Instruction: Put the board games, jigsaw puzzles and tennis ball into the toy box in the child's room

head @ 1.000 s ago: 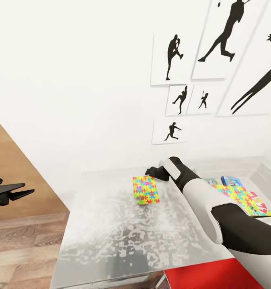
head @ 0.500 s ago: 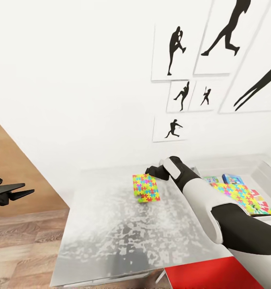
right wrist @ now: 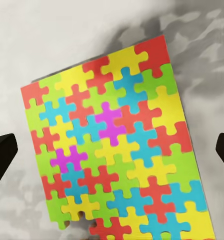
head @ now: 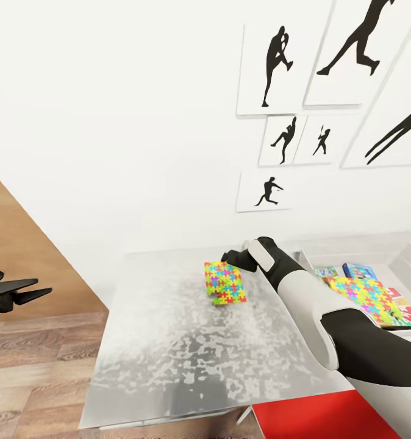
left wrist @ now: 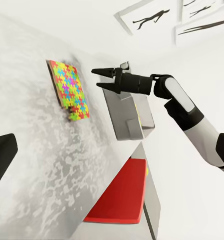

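**Right end effector poised over the loose jigsaw**

Up close from the head view, the right end effector (head: 235,258) hangs just above the far edge of a jigsaw puzzle (head: 225,282) lying flat on the mottled grey tabletop (head: 181,353). Beside that puzzle, past the white forearm, the toy box (head: 407,259) already holds a second jigsaw puzzle (head: 364,294) and board games, a blue one (head: 359,270) among them. The left end effector (head: 22,292) is well away from the puzzle, out over the wood floor (head: 35,366); whether it is spread or closed I cannot tell from here. Black silhouette pictures (head: 272,64) hang on the wall above.

From the left wrist view, the right end effector (left wrist: 103,79) has its fingers spread wide, empty, near the puzzle (left wrist: 69,89), with the toy box (left wrist: 126,120) beyond it.

From the right wrist view, the puzzle (right wrist: 116,145) lies between the two dark fingertips (right wrist: 2,155), which stand wide apart and clear of it.
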You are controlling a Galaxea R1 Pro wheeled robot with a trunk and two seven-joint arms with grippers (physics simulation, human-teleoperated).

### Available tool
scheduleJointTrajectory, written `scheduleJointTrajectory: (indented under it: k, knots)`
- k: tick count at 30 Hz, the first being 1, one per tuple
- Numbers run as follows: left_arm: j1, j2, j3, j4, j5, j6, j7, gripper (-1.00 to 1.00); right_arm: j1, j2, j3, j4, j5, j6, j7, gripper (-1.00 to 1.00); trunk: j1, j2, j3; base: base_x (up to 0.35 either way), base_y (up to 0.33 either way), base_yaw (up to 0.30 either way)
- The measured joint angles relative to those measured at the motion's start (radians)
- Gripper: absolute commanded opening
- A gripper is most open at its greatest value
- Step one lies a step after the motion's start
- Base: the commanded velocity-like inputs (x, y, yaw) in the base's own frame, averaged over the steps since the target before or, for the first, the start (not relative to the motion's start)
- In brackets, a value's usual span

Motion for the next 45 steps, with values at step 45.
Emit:
scheduleJointTrajectory:
  k: [45]
  knots:
    - [0.000,-0.001,0.000,0.001,0.000,-0.002,0.000,1.00,-0.002,-0.049,0.003,-0.003,0.001,-0.007,0.002,1.00,0.000,0.000,-0.073,0.000,0.000,0.064]
